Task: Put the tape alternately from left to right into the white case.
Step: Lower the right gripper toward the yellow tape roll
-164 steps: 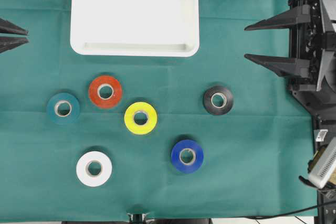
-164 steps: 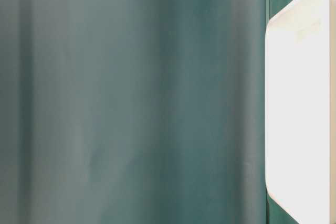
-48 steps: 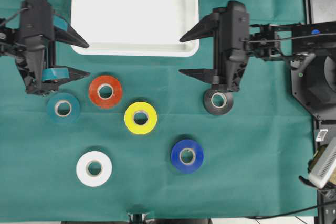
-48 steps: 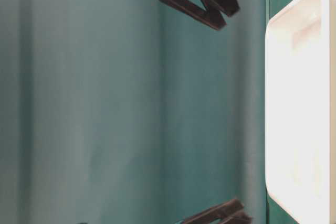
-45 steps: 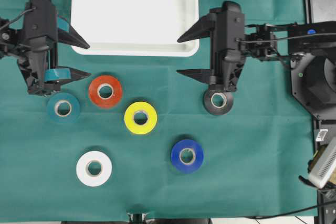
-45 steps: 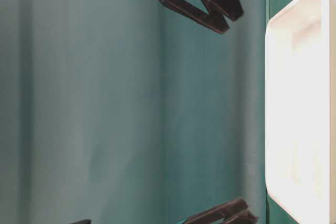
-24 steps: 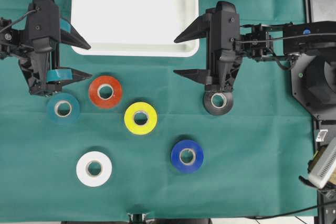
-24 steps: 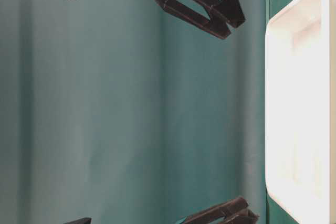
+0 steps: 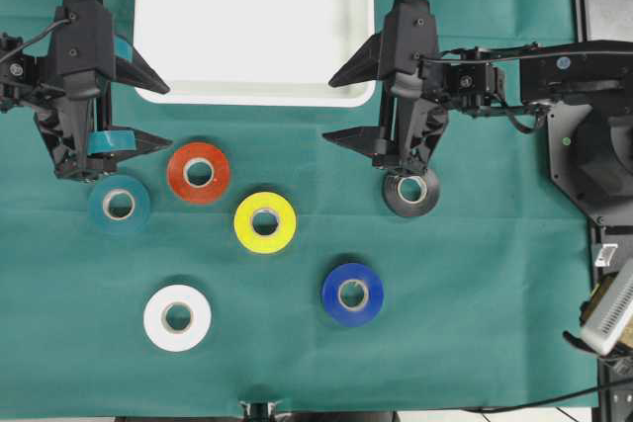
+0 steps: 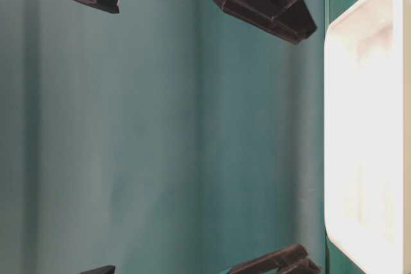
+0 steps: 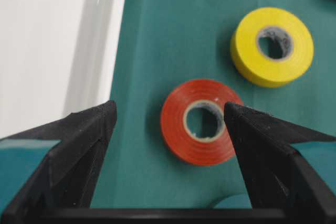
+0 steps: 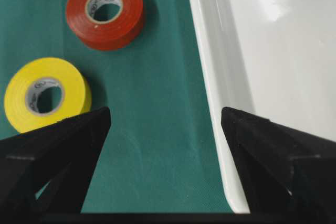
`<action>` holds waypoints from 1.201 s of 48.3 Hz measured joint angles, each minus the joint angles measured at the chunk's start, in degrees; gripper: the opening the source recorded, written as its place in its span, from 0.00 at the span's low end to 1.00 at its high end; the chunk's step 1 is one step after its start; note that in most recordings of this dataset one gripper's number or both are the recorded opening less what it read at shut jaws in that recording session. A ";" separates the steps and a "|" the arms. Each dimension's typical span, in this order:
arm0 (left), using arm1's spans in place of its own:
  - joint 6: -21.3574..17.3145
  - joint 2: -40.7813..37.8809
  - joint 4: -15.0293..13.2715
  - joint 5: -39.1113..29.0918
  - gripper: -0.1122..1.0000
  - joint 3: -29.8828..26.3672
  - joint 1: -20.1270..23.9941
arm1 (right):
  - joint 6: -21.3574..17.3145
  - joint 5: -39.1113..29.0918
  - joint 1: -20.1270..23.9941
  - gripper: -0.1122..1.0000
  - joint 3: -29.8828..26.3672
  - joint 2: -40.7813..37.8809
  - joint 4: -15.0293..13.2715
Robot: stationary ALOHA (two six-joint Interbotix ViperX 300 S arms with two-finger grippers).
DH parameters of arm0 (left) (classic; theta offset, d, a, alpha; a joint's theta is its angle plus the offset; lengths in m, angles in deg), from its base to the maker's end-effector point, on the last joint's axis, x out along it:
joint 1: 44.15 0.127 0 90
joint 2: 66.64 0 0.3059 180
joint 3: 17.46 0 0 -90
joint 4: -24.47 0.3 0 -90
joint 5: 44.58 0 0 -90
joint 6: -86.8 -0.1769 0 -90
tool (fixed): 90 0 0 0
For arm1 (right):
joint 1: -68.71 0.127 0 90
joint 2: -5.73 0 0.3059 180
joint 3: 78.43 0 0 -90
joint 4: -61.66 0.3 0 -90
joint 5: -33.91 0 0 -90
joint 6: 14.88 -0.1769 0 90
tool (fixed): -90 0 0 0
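Green cloth [image 9: 475, 274] holds six tape rolls [image 9: 265, 221].

Two rolls and a tray edge, seen past the right hand

The right hand [image 12: 165, 129] has its fingers spread wide above green cloth; the red-orange roll [image 12: 105, 11] and yellow roll [image 12: 46, 94] lie left, well apart from the white case [image 12: 220, 93] at right.

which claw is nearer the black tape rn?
Right. The right claw hangs just above-left of the black tape, its body overlapping the roll; the left claw is far across, by the teal tape.
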State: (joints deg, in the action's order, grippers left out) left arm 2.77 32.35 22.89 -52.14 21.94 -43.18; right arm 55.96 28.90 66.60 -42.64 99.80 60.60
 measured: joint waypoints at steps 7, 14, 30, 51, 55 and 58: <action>0.44 -1.14 -0.09 -0.88 0.88 -0.09 -0.18 | -0.18 0.00 0.00 0.79 -0.26 -0.62 -0.09; 0.62 -2.72 0.00 -1.05 0.88 -0.44 -0.97 | -0.26 0.00 0.79 0.79 -0.70 -1.76 -0.09; 0.79 -3.34 0.00 -1.14 0.88 -0.53 -2.11 | -2.02 -0.09 4.75 0.79 -2.29 -4.31 0.00; 0.79 -3.34 -0.09 -1.05 0.88 -0.53 -2.20 | -3.60 -0.26 8.09 0.79 -3.87 -6.59 0.00; 0.79 -3.43 -0.09 -1.14 0.88 -0.53 -2.11 | -3.52 -0.26 8.09 0.79 -4.22 -7.12 0.00; 0.79 -3.43 -0.09 -1.14 0.88 -0.53 -2.20 | -3.60 -0.26 8.17 0.79 -4.39 -7.56 0.00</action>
State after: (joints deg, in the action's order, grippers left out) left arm 3.57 28.92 22.80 -53.28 21.41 -45.38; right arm 52.35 28.64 74.77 -47.03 92.24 60.60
